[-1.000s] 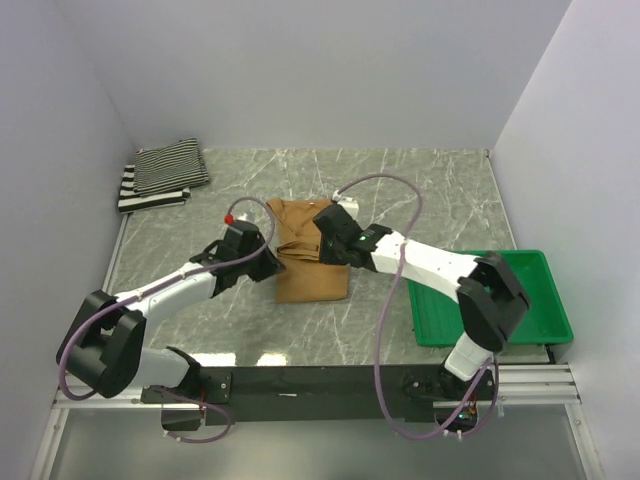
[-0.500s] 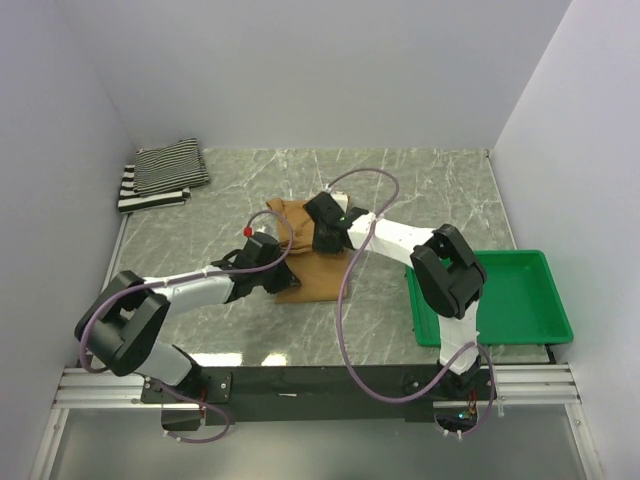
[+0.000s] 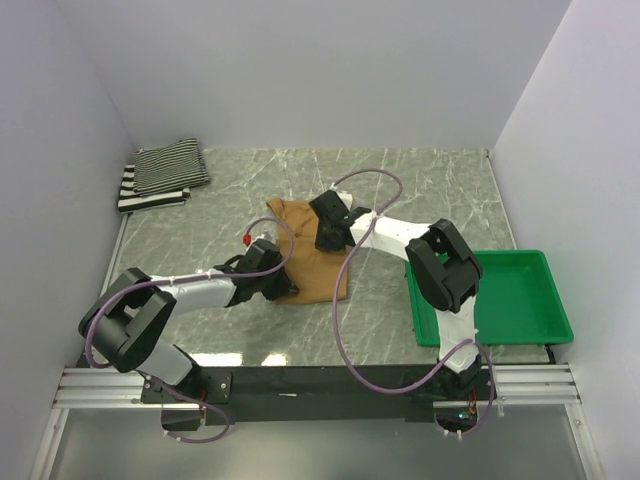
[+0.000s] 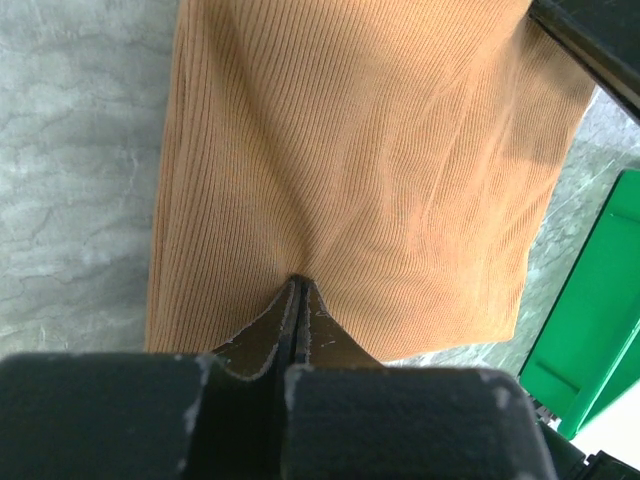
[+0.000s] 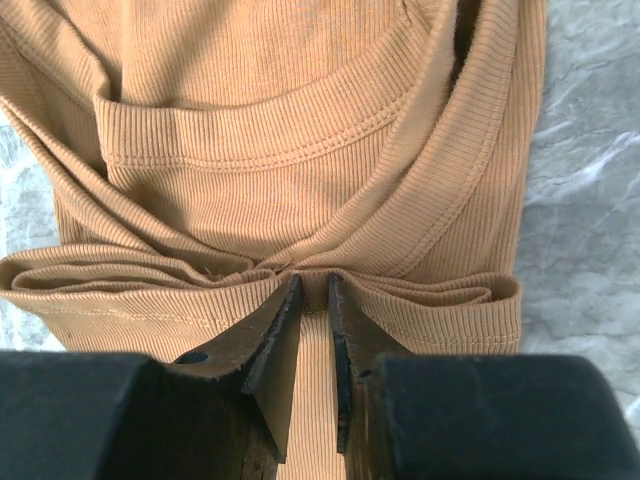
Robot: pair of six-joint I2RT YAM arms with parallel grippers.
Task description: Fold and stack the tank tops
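The plain tan-brown tank top (image 3: 318, 268) lies folded at the table's middle. My left gripper (image 3: 287, 287) is at its near left edge; in the left wrist view its jaws (image 4: 298, 287) are shut, pinching a pucker of the tan cloth (image 4: 380, 160). My right gripper (image 3: 323, 242) is over the top's far part; in the right wrist view it (image 5: 315, 287) is shut on a bunched fold of the tan top (image 5: 260, 120) by the neckline. The thin-pinstriped top (image 3: 172, 164) lies folded on the wide-striped top (image 3: 150, 197) at the back left.
A green plastic tray (image 3: 520, 300) stands at the right near edge, and its corner shows in the left wrist view (image 4: 600, 310). Grey walls close in the marble table (image 3: 420, 190) on the left, back and right. Purple cables loop above both arms.
My left gripper has moved right and nearer along the tan top's left edge. My right gripper has come down onto the top's far part.
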